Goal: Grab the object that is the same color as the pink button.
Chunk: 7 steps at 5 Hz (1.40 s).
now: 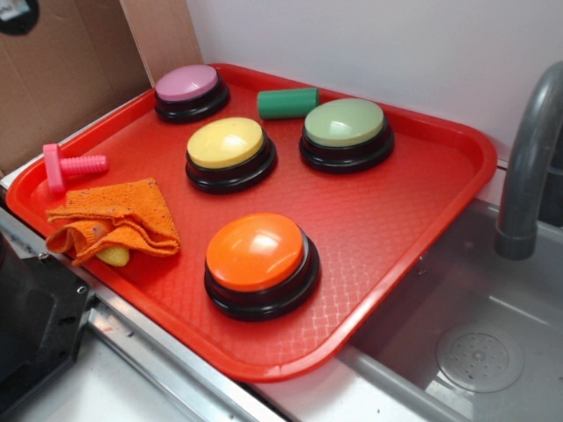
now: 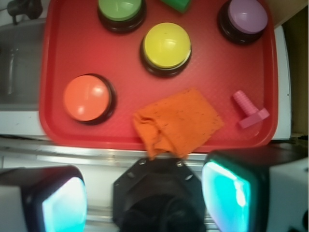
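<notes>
four dome buttons are sitting on the red tray (image 2: pixel 58 58): one pink button (image 2: pixel 247 15), one yellow button (image 2: pixel 167 45), one orange button (image 2: pixel 87 97) and one pale green button (image 2: pixel 120 8). one pink bolt (image 2: pixel 249 110), one green cylinder (image 2: pixel 176 4) and one orange cloth (image 2: pixel 177 123) are also lying on the tray. in the wrist view the two fingers (image 2: pixel 63 200) are standing spread wide apart, released, holding nothing and touching nothing, poised off the tray's near edge over the worktop (image 2: pixel 72 157). the bolt is lying ahead of the right-hand finger in that view, near the tray's edge, beside the cloth, apart from the pink button further ahead. a sink (image 1: pixel 457 334) is adjoining the tray.
</notes>
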Available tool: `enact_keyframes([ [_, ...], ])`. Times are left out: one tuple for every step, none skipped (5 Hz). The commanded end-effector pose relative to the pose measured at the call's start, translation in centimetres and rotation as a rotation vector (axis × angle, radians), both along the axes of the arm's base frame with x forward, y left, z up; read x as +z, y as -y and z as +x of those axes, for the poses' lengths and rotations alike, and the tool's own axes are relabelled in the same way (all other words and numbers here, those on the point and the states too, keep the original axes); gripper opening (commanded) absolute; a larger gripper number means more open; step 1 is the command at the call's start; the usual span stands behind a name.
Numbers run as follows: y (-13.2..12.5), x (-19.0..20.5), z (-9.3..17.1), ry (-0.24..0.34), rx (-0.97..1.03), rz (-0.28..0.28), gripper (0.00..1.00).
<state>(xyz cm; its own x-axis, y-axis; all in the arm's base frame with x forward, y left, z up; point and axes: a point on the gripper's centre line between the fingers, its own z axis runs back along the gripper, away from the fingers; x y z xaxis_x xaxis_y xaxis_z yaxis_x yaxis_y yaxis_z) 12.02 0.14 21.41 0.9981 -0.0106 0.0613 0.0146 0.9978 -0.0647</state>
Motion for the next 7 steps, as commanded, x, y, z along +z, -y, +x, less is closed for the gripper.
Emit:
enact_keyframes([
  [-3.9, -3.9, 2.0, -0.056, -0.159, 0.021, 1.00],
  [-6.9, -7.1, 2.9, -0.139, -0.296, 0.077, 1.00],
  [-9.0, -9.7, 3.7, -0.184, -0.411, 0.093, 1.00],
  [-12.4, -13.5, 3.6, -0.232, -0.502, 0.131, 1.00],
  [-14.0, -15.8, 3.4, -0.175, -0.494, 0.127, 1.00],
  [-15.7, -17.4, 3.0, -0.142, -0.431, 0.133, 1.00],
  [-16.2, -18.8, 3.3, -0.147, -0.433, 0.120, 1.00],
])
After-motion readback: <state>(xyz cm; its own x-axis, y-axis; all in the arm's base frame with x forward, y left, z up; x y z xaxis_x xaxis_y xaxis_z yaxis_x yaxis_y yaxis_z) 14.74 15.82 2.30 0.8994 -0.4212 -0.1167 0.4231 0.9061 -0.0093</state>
